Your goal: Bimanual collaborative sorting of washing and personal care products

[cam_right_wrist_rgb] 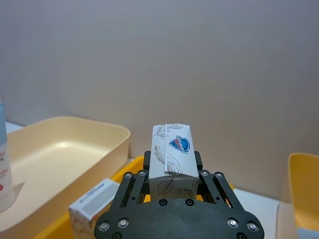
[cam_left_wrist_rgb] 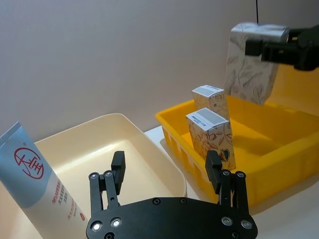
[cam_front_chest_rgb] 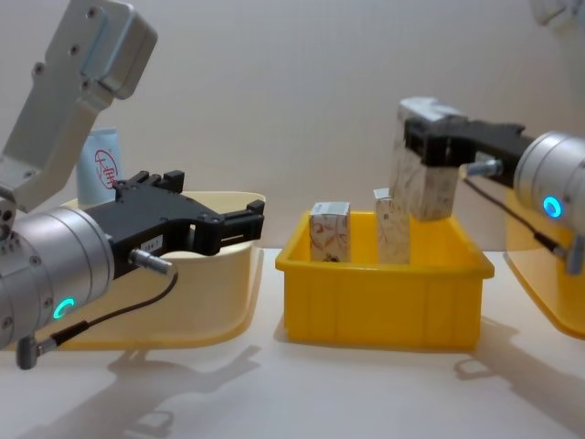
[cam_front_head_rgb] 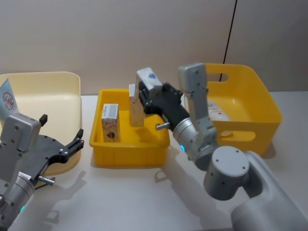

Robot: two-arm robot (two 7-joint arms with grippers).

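Black jaws of your right gripper (cam_front_head_rgb: 146, 96) clamp a light, crushable carton (cam_front_chest_rgb: 422, 169) near its top, held above the small yellow bin (cam_front_head_rgb: 130, 154) where two cartons (cam_front_head_rgb: 110, 122) stand. Grip gently on flat faces. Your left gripper (cam_front_chest_rgb: 239, 222) hangs open, empty, over the cream bin (cam_front_head_rgb: 72, 84) holding a tube (cam_left_wrist_rgb: 35, 179).

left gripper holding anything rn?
No. The left gripper hovers open and empty over the cream bin, beside the light-blue tube leaning in that bin.
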